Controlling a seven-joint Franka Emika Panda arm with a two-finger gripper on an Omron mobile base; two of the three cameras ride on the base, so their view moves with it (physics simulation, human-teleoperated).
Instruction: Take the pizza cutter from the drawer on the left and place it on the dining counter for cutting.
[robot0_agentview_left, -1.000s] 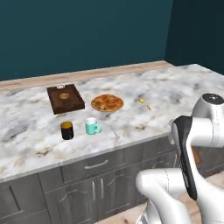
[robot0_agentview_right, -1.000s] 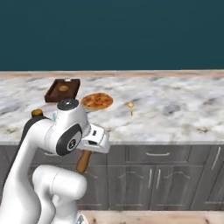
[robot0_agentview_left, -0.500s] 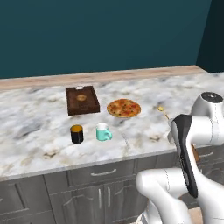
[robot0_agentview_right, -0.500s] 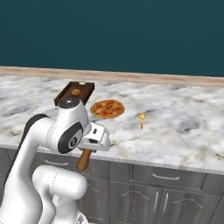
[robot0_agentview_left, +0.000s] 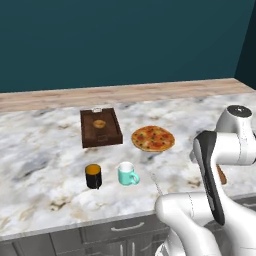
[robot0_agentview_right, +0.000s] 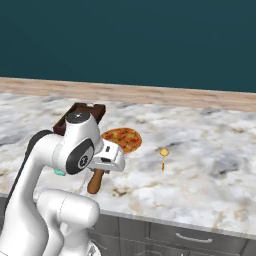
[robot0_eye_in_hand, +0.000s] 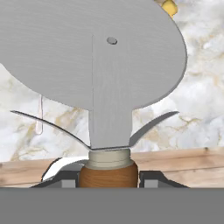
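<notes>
Wooden-handled cutter is clamped between the gripper fingers, its long axis lying crosswise to them, blade to one side, above the counter beside the pizza.

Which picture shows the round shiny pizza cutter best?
The hand view: the pizza cutter's round grey metal blade and brown wooden handle, held in the pincer, fill it close up. The right base view shows just its handle below the hand; the left base view, a brown sliver.
</notes>
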